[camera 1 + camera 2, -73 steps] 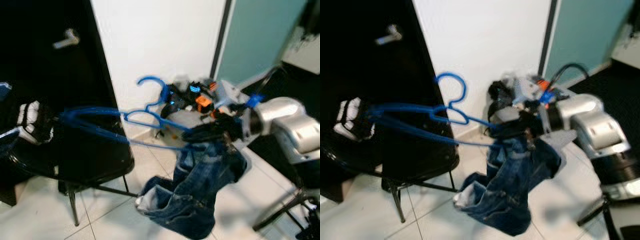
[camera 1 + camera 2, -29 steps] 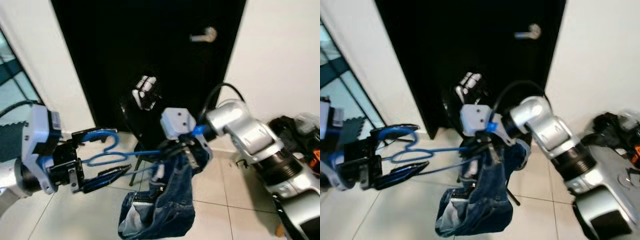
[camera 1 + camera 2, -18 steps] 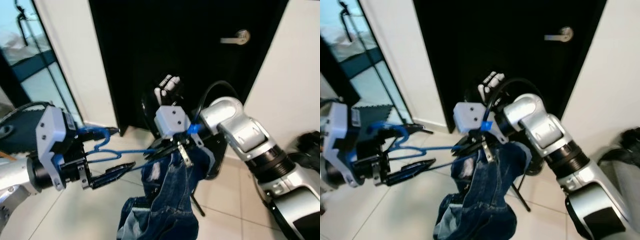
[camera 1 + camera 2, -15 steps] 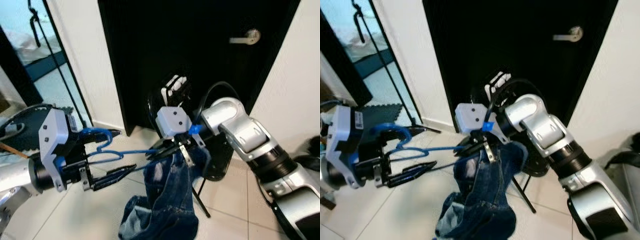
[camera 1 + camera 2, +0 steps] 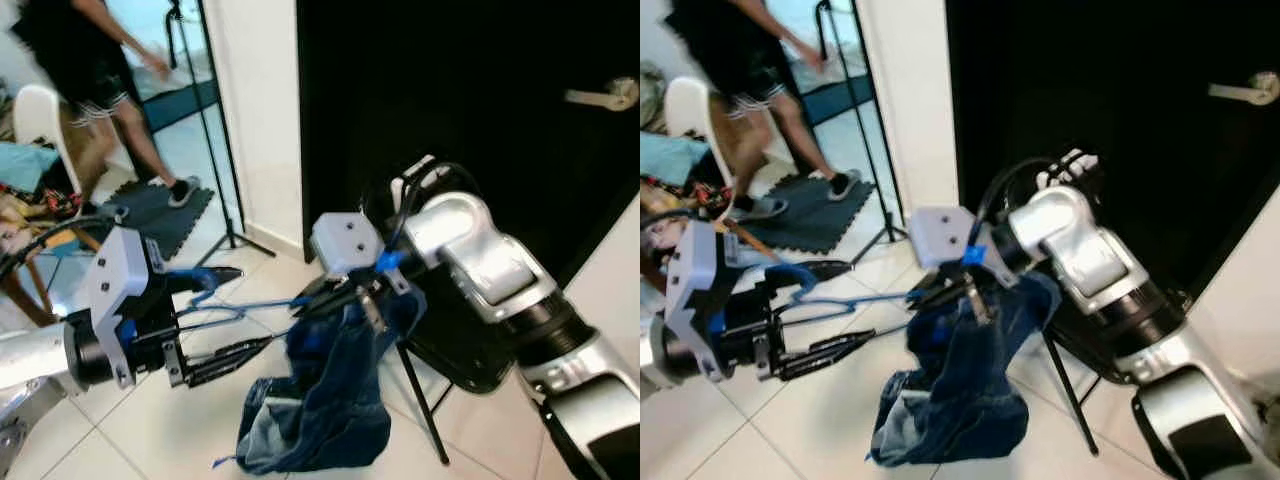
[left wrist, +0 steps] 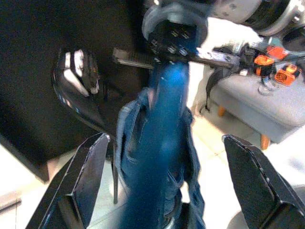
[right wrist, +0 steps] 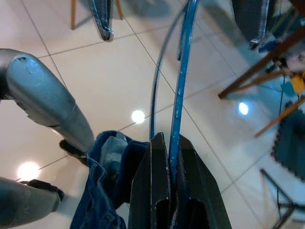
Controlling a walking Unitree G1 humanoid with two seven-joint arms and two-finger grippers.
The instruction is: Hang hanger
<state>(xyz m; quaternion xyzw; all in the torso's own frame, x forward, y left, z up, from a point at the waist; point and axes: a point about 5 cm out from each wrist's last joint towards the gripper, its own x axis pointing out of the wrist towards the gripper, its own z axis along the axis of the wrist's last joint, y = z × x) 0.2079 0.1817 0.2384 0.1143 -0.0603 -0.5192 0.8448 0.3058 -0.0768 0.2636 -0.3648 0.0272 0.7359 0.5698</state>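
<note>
Turning has brought a person (image 5: 90, 60) and stand (image 5: 215, 130) into view — right hand (image 5: 345, 290) pinches the hanger (image 5: 250, 305) with jeans (image 5: 325, 400); left hand (image 5: 225, 315) splayed wide around it.

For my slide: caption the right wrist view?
Right gripper clamps the blue hanger, jeans draped below, over tiled floor.
</note>
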